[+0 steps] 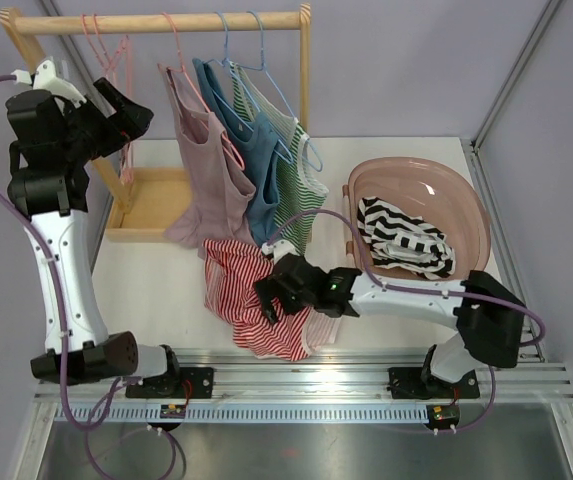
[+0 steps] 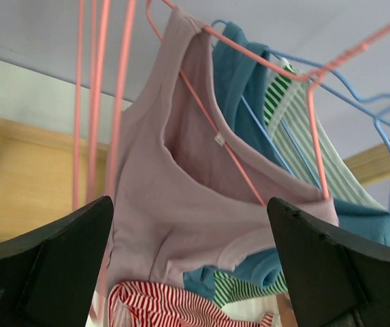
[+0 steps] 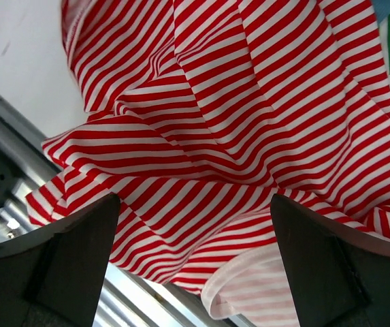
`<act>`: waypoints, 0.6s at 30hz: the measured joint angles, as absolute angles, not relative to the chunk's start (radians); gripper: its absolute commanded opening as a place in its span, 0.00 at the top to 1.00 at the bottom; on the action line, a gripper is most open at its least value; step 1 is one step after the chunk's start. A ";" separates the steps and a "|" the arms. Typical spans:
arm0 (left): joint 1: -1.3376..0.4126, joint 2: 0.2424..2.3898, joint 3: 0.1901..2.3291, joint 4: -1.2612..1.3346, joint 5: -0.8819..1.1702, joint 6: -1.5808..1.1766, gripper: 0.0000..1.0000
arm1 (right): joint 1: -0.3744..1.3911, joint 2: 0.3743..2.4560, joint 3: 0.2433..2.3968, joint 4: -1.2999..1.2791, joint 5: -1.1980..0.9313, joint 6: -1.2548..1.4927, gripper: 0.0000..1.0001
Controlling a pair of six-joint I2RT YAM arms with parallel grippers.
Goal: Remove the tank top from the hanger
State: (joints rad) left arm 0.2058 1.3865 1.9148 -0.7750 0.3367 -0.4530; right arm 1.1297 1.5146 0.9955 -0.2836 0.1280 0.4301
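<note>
A red and white striped tank top [image 1: 249,298] lies crumpled on the table near the front edge, off any hanger; it fills the right wrist view [image 3: 235,122]. My right gripper [image 1: 270,296] is open just above it, jaws wide and empty. A mauve tank top [image 1: 209,170] hangs on a pink hanger [image 1: 179,55] from the wooden rail [image 1: 156,22], with a blue top [image 1: 253,150] and a green striped top [image 1: 296,170] beside it. My left gripper [image 1: 126,105] is open, raised left of the mauve top [image 2: 181,197], near empty pink hangers [image 2: 99,102].
A pink basin [image 1: 466,205] at the right holds a black and white striped garment [image 1: 403,238]. The rack's wooden base tray [image 1: 151,205] sits at back left. A metal rail [image 1: 366,365] runs along the table's front edge.
</note>
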 measured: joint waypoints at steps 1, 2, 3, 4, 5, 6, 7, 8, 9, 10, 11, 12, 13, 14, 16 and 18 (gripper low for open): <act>0.206 1.355 1.890 -0.768 0.339 -0.448 0.01 | 1.142 1.545 1.008 -0.282 0.149 0.434 0.01; 0.206 1.320 1.860 -0.765 0.340 -0.442 0.01 | 1.152 1.573 1.018 -0.281 0.169 0.437 0.00; 0.205 1.283 1.832 -0.771 0.341 -0.439 0.01 | 1.159 1.599 1.026 -0.279 0.183 0.441 0.01; 0.206 1.240 1.795 -0.762 0.340 -0.434 0.01 | 1.166 1.624 1.031 -0.279 0.197 0.447 0.01; 0.206 1.195 1.757 -0.759 0.340 -0.430 0.01 | 1.171 1.650 1.037 -0.278 0.208 0.451 0.00; 0.206 1.148 1.717 -0.755 0.338 -0.425 0.01 | 1.174 1.679 1.043 -0.276 0.219 0.457 0.00; 0.206 1.112 1.689 -0.755 0.337 -0.421 0.01 | 1.176 1.703 1.047 -0.273 0.223 0.460 0.00; 0.206 1.064 1.652 -0.752 0.334 -0.416 0.01 | 1.179 1.732 1.050 -0.272 0.227 0.466 0.00; 0.206 1.028 1.625 -0.755 0.331 -0.413 0.01 | 1.182 1.760 1.052 -0.270 0.228 0.469 0.00; 0.205 1.002 1.607 -0.754 0.327 -0.409 0.01 | 1.186 1.787 1.053 -0.266 0.227 0.473 0.03; 0.206 0.959 1.573 -0.744 0.318 -0.400 0.01 | 1.193 1.802 1.060 -0.258 0.242 0.471 0.06; 0.206 0.928 1.547 -0.743 0.311 -0.394 0.01 | 1.197 1.806 1.062 -0.246 0.240 0.471 0.12; 0.206 0.905 1.527 -0.742 0.303 -0.388 0.01 | 1.198 1.808 1.061 -0.238 0.242 0.471 0.41; 0.206 0.870 1.492 -0.723 0.294 -0.381 0.01 | 1.200 1.810 1.061 -0.229 0.241 0.469 0.52; 0.206 0.819 1.432 -0.713 0.281 -0.369 0.01 | 1.200 1.810 1.052 -0.208 0.226 0.480 0.86; 0.205 0.778 1.377 -0.690 0.278 -0.362 0.01 | 1.201 1.804 1.041 -0.198 0.214 0.486 1.00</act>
